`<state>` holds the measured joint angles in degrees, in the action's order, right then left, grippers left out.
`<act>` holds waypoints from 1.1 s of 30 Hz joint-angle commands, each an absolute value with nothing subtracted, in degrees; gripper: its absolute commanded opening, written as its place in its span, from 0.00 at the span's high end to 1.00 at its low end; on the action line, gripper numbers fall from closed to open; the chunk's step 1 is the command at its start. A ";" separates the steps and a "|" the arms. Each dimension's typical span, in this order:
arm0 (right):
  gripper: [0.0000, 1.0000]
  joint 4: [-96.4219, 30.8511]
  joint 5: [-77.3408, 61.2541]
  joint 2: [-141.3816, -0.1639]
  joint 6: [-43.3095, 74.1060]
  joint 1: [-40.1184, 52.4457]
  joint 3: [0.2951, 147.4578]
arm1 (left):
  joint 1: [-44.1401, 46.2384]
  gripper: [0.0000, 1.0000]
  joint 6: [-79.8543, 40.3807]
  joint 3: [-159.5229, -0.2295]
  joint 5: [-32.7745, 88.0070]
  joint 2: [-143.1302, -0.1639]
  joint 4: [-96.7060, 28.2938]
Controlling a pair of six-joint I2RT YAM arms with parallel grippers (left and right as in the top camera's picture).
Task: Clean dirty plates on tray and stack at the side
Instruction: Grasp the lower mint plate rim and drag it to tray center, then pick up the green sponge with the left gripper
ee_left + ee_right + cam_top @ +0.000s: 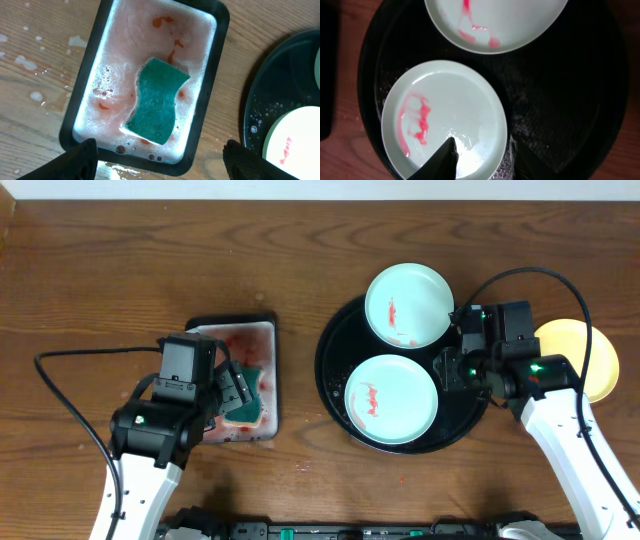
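Two pale mint plates lie on the round black tray point(335, 355), the far plate point(408, 305) and the near plate point(391, 400), both smeared with red sauce. A pale yellow plate point(590, 360) rests on the wooden tabletop right of the tray, partly hidden by my right arm. In the right wrist view my right gripper point(482, 160) is open and straddles the rim of the near plate point(445, 115), one finger over the plate and the other over the tray point(570, 100). The plate lies flat. My left gripper point(162, 162) is wide open and holds nothing, above the basin's near edge.
A small black rectangular basin point(215, 75) left of the tray holds foamy pinkish water and a green sponge point(157, 100). Water drops spot the wood point(30, 60) around it. Bare tabletop stretches across the back point(150, 250). Cables trail from both arms.
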<state>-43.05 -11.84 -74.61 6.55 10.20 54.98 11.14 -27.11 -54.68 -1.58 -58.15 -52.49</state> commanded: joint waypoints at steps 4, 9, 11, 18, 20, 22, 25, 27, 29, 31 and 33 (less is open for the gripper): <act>0.67 -44.07 -13.58 -74.52 5.06 10.28 55.40 | 10.96 0.25 -28.62 -48.27 -2.22 -64.71 -47.31; 0.68 -44.69 -13.58 -74.52 5.06 10.28 55.40 | 10.94 0.40 -22.74 -43.33 -2.31 -74.11 -36.10; 0.68 -44.86 -13.58 -74.52 5.06 10.28 55.40 | 10.94 0.41 -22.72 -43.24 -2.13 -78.52 -33.67; 0.68 -45.25 -13.63 -74.52 5.30 10.28 55.40 | 10.94 0.81 -22.70 -43.29 1.34 -93.12 -27.46; 0.68 -45.32 -13.65 -74.52 5.30 10.28 55.40 | 10.94 0.93 -22.72 -43.48 1.61 -94.04 -27.59; 0.69 -45.67 -13.63 -74.52 5.28 10.28 55.40 | 10.94 0.93 -22.70 -43.86 1.58 -93.38 -28.12; 0.69 -45.93 -13.61 -74.52 5.30 10.28 55.40 | 10.94 0.93 -21.82 -45.63 1.54 -90.89 -30.81; 0.69 -46.11 -13.61 -74.52 5.30 10.28 55.40 | 10.94 0.93 -20.10 -46.61 1.54 -88.66 -32.27; 0.69 -46.15 -13.61 -74.52 5.52 10.28 55.40 | 10.94 0.74 -19.66 -46.96 1.54 -85.65 -33.36; 0.69 -46.15 -13.58 -74.52 5.78 10.28 55.40 | 10.94 0.64 -19.70 -46.96 1.54 -83.46 -34.68; 0.68 -46.19 -13.58 -74.52 6.66 10.28 55.40 | 10.94 0.59 -19.73 -46.94 1.54 -82.26 -36.38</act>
